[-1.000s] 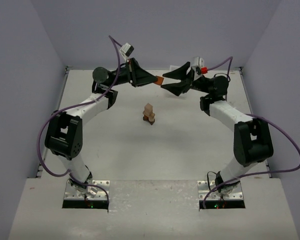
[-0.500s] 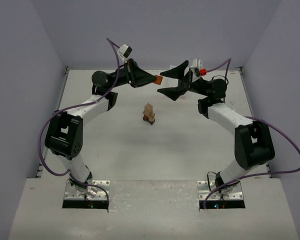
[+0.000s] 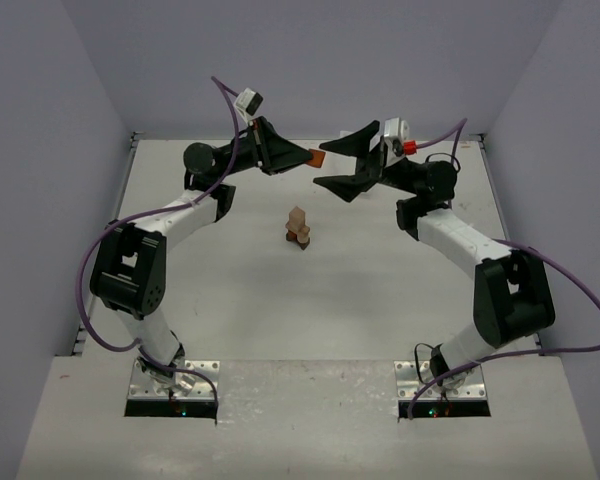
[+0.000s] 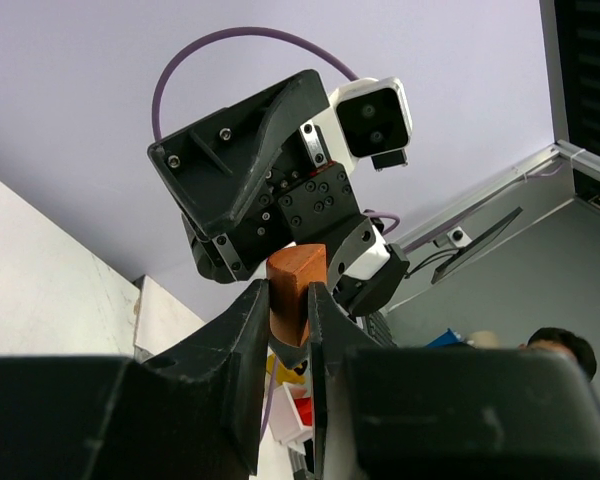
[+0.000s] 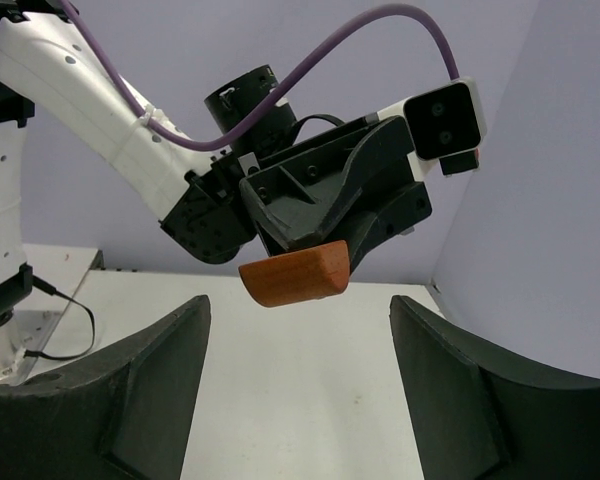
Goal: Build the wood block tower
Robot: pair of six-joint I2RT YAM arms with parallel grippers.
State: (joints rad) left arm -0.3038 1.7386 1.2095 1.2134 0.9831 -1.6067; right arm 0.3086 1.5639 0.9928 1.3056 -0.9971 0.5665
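The left tool pinches an orange-brown block above the far end of the desk, and the block's back end is buried in the grip. The right tool gapes wide, with the block at its mouth. The small tower stands mid-desk, well apart from both arms and every edge. Its lower pieces blur together.

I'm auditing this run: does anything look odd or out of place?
The left gripper holds an orange-brown block in mid-air, facing the right gripper's open jaws, well away from the small, uneven-looking tower.
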